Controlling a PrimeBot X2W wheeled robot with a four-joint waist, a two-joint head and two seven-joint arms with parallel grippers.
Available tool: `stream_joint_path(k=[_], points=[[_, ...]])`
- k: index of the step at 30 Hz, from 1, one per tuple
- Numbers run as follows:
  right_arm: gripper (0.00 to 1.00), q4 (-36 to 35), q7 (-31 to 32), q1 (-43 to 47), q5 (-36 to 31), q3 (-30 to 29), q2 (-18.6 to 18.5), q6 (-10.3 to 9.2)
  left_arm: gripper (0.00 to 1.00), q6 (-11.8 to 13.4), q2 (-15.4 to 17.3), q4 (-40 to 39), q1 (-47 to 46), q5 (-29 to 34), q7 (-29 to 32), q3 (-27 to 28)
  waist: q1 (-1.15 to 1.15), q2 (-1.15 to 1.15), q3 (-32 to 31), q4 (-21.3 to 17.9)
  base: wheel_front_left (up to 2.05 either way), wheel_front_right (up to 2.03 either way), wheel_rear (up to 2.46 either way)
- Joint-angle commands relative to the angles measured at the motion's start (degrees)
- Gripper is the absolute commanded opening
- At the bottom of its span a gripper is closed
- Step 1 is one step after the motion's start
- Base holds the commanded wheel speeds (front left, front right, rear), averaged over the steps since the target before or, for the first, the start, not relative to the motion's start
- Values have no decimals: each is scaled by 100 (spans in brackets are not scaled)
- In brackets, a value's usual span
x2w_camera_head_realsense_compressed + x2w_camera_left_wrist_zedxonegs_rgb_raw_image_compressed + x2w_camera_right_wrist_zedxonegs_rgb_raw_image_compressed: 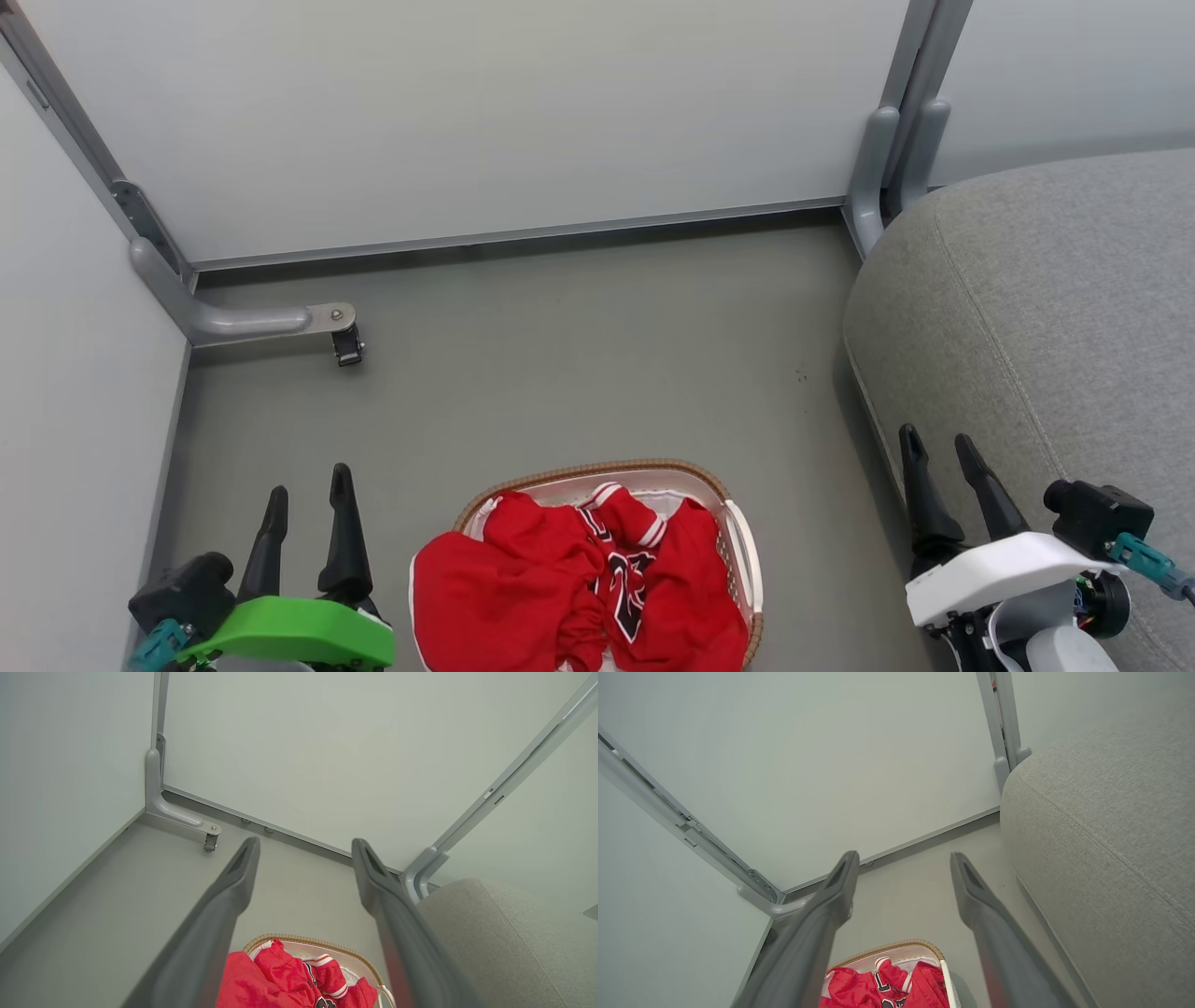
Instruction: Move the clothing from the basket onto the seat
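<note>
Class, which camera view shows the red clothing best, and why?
Head view: the clothing lies almost whole in the basket, lettering visible. Each wrist view catches a cropped part at its bottom edge.

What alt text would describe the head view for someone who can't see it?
Red clothing fills a white basket on the floor beside a grey seat. The left fingers and right fingers hover open on either side.

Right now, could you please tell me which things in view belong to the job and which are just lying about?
For the job:
- red clothing, heaped in the basket
- basket, standing on the floor
- grey seat, to the basket's right

Just there:
- grey bracket with a small wheel
- grey post beside the seat
- wall panels
</note>
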Motion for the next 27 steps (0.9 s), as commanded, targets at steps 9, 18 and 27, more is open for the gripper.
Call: stream_joint_path(k=[9, 18, 27], points=[[100, -26, -168, -66, -626, 52, -39, 2, 100, 65, 45, 21, 41, 513, -170, -87, 0, 0, -12, 13, 0, 0, 0], [100, -4, -284, -91, -1074, 82, -44, 2, 100, 88, 48, 87, 82, 895, -290, -130, 0, 0, -18, 39, 0, 0, 0], [100, -6, -388, -109, -1491, 108, -49, 2, 100, 131, 51, 110, 125, 1263, -391, -177, 0, 0, -24, 54, 0, 0, 0]])
